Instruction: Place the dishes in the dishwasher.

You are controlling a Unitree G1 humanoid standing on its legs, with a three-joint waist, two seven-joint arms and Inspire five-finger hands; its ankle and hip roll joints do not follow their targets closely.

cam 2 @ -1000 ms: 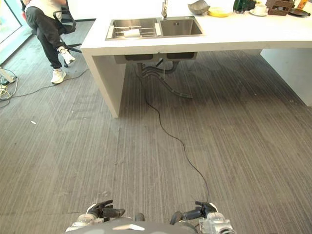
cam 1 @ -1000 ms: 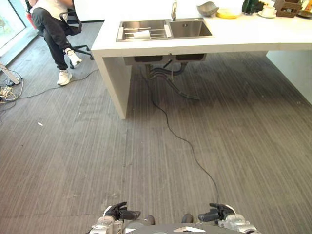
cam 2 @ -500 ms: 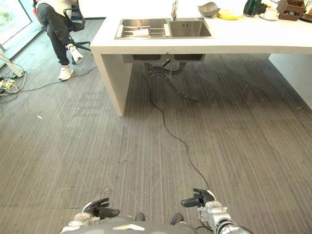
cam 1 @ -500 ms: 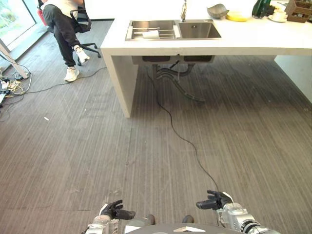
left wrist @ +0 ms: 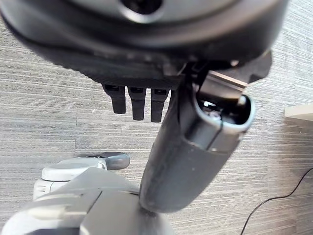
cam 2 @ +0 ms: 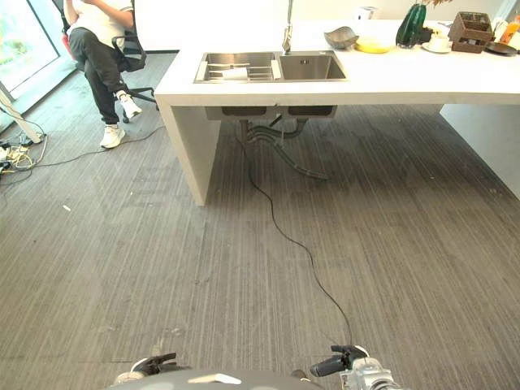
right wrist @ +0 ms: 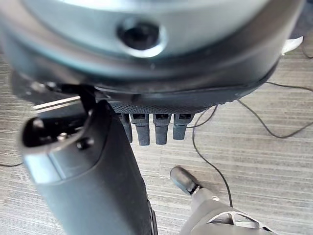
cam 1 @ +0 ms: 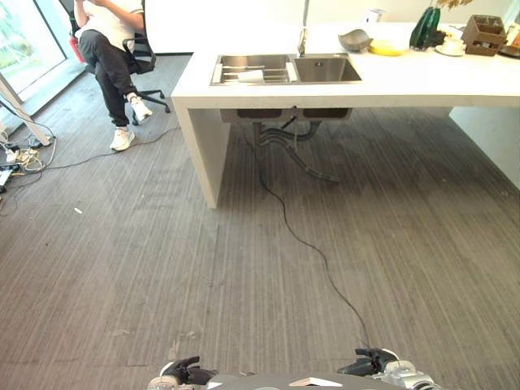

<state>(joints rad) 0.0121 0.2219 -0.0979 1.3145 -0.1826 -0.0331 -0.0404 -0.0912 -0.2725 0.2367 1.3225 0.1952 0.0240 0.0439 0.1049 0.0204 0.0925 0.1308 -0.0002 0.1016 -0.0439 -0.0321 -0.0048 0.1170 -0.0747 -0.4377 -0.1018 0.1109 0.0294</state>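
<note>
At far left you have a person (cam 1: pixel 110 36) seated on an office chair (cam 1: pixel 145 50). Your left hand (cam 1: pixel 185 373) hangs low over the floor (cam 1: pixel 146 268), fingers relaxed and straight, holding nothing. Ahead, the white counter (cam 1: pixel 390 77) carries the sink (cam 1: pixel 286 68), a white dish (cam 1: pixel 250 75) lying on its rack. Further right sit a grey bowl (cam 1: pixel 355 39) and yellow plate (cam 1: pixel 388 48). Your right hand (cam 2: pixel 340 361) is likewise loose and empty.
</note>
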